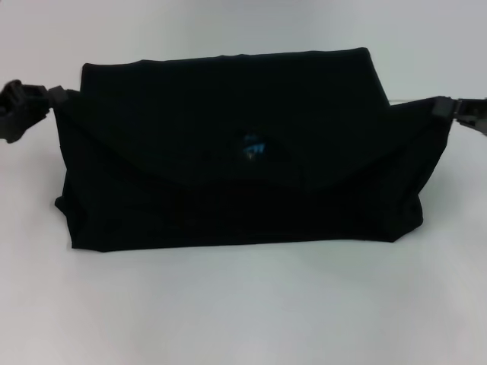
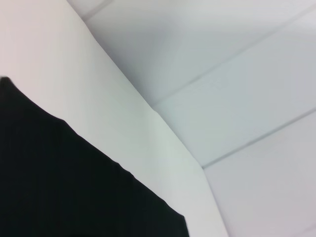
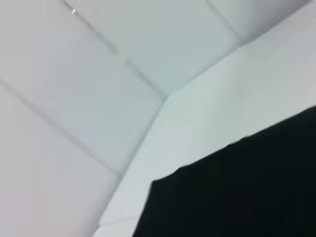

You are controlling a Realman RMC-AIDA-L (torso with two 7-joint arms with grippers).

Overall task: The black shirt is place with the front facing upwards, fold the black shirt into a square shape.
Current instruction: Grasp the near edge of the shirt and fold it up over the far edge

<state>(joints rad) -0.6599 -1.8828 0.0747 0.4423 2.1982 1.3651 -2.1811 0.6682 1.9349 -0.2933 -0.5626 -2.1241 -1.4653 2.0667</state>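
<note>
The black shirt (image 1: 236,152) lies on the white table (image 1: 243,304), folded into a wide band. Its small blue neck label (image 1: 253,147) shows near the middle, and no white letters show. My left gripper (image 1: 55,96) is at the shirt's upper left corner, and the cloth is drawn to a point at it. My right gripper (image 1: 445,109) is at the upper right corner, where the cloth also peaks. Both look shut on the shirt's side edges. The left wrist view shows black cloth (image 2: 64,182), and the right wrist view shows black cloth (image 3: 242,192).
The white table's edge (image 2: 163,128) and a pale tiled floor (image 2: 237,74) show in the wrist views. White tabletop lies in front of the shirt and behind it (image 1: 228,30).
</note>
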